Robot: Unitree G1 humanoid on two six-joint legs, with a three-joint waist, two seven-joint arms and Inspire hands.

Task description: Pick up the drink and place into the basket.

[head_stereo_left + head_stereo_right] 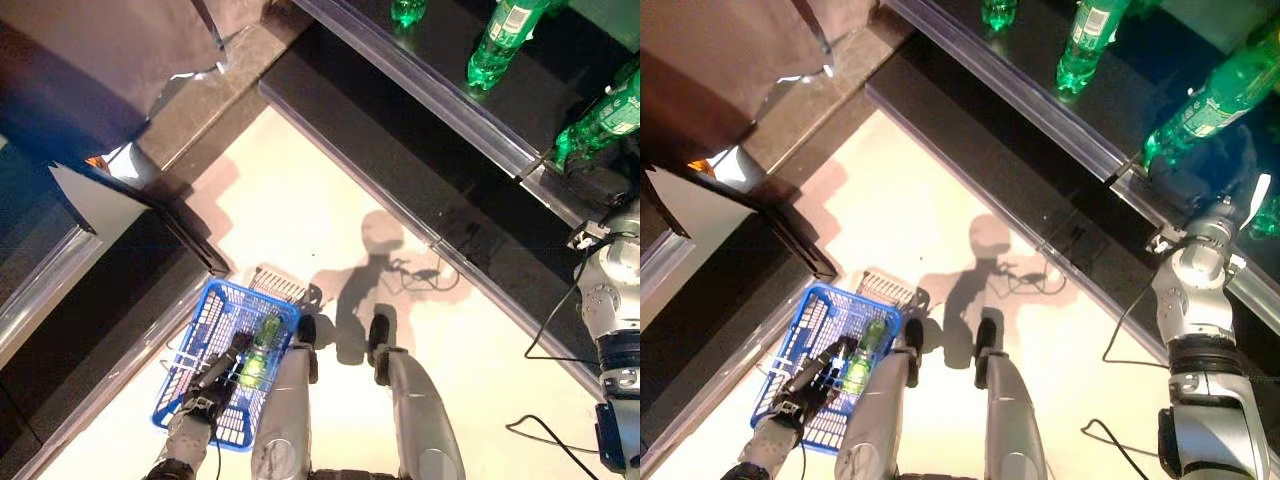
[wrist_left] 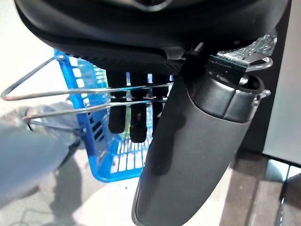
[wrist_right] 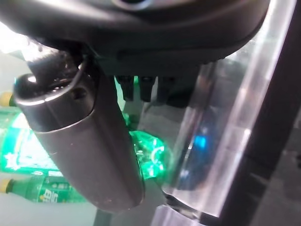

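**Right hand at the shelf bottles, basket hanging from the left**

The left hand sits at about 7 o'clock in the head views, its fingers curled over the wire handles of the blue basket, which hangs beside the robot above the pale floor. A green bottle already lies inside the basket, along its right side, just beside the hand.

At about 2 o'clock the right arm reaches up to the dark shelf with its clear front rail. The right hand is among the green drink bottles that stand on the shelf. In the right wrist view the thumb stands across a green bottle and the fingers show only as short dark tips beyond it; whether they close on the bottle or hang loose cannot be told.

More bottles stand farther along the shelf near 12 o'clock.
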